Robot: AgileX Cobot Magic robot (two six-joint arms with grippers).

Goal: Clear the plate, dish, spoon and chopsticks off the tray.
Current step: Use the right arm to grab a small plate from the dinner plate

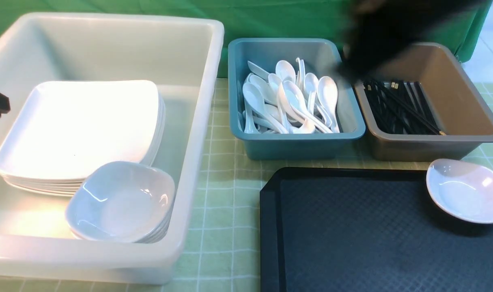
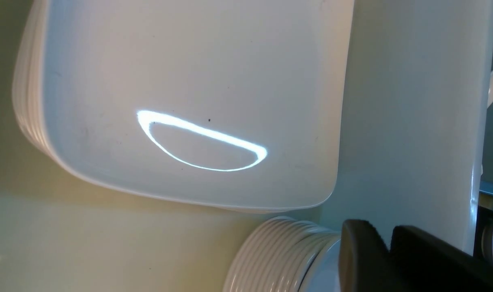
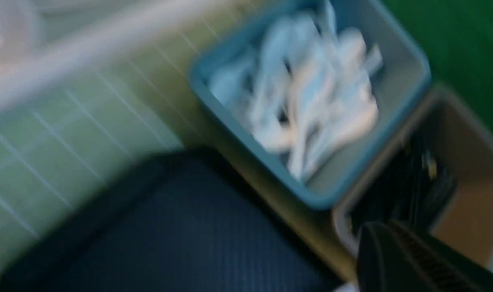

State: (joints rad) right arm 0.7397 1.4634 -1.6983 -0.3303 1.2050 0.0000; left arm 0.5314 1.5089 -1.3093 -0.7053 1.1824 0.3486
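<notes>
The black tray [image 1: 351,235] lies at the front right and bears only a small deep white dish [image 1: 465,194] on its far right corner. The large plate [image 1: 80,125] tops a stack in the white tub; its dark speck shows in the left wrist view [image 2: 189,101]. Spoons [image 1: 291,101] fill the teal tub. Black chopsticks [image 1: 396,107] lie in the brown tub. My left gripper [image 1: 5,106] [image 2: 388,243] is slightly open and empty, above the white tub's left side. My right gripper [image 1: 347,69] [image 3: 386,239] is a dark blur above the gap between the teal and brown tubs, its jaws together and empty.
A big white tub [image 1: 197,121] at the left also holds a stack of small dishes [image 1: 120,202] in front of the plates. The teal tub [image 1: 295,142] and the brown tub [image 1: 465,138] stand side by side behind the tray. A green checked cloth [image 1: 222,211] covers the table.
</notes>
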